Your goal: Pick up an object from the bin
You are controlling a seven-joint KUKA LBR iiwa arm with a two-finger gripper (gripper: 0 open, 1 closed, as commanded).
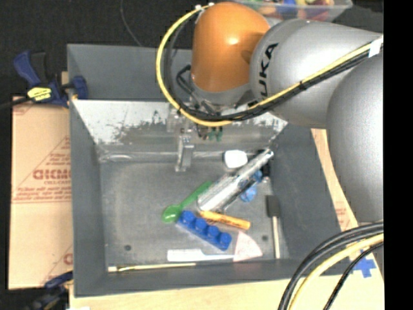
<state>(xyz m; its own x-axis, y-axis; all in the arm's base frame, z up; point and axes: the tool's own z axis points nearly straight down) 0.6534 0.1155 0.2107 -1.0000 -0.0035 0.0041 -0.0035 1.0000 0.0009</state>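
Grey arm (pixel 322 76) up top; my gripper (pixel 185 152) hangs over bare bin (pixel 129 199) floor by the back wall, can't tell if open or shut. Green spoon (pixel 186 206) lies in front of it, silver tube (pixel 232 183) to its front right. Approach step, I reckon. Next I'd slide over and drop.

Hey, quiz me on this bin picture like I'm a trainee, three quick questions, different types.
1. True or false: the claw holds the orange pen.
2. Which lies nearest the front wall of the bin? A) white cap B) thin white stick C) clear tube
3. Fill in: the spoon-shaped thing beside the blue block strip is ___.
Key: 1 false, the pen lies on the bin floor, apart from the claw; 2 B; 3 green.
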